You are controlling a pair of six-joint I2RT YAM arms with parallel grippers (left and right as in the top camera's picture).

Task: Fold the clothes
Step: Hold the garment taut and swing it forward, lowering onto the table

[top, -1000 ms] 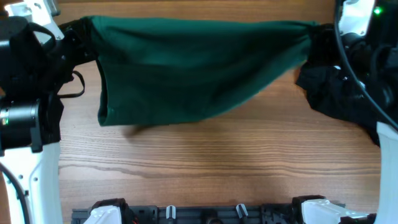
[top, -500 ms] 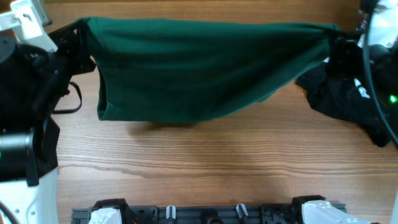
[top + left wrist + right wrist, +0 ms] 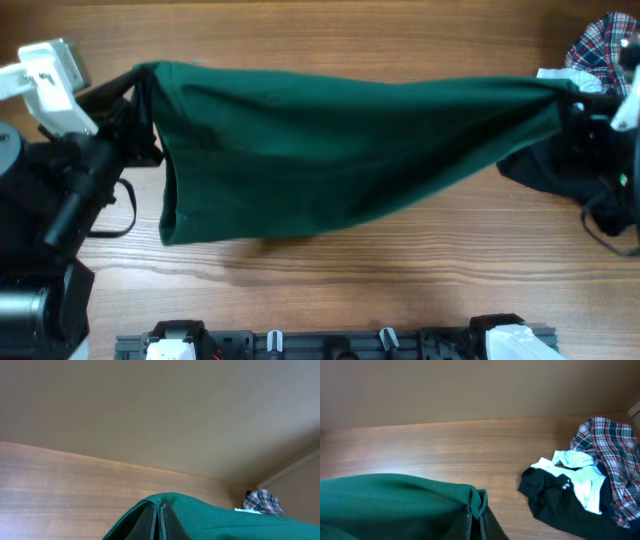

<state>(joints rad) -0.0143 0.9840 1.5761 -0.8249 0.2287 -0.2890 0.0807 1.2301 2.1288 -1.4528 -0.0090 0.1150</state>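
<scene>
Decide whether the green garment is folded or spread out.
Spread: the green garment hangs stretched between the left fingers and right fingers, each pinching a corner.

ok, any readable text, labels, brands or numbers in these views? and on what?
None can be read in any view.
Black garment: a tiny white mark on it, possibly print, too small and blurred to read.
Green garment, plaid shirt, white piece: no lettering or tag visible.
</scene>
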